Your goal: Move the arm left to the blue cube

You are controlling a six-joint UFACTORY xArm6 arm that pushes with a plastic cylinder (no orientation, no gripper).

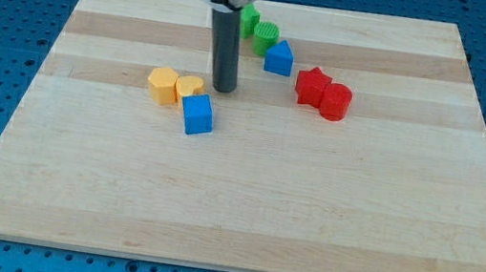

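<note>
Your arm carries no claw to spread or pinch, only a straight dark rod, and my tip rests on the pale wooden board just to the view's right of a small yellow heart-shaped block. The blue cube you are after sits just below and slightly to the view's left of my tip, close but apart from it, its top corner against the yellow heart. A yellow-orange hexagonal block touches the heart on its left. Toward the view's top right, a blue triangular block lies beside a ribbed green block; a second green block is partly hidden behind the rod. Further right, a red star-shaped block touches a red round block. The arm's upper housing is cut off at the view's top.
</note>
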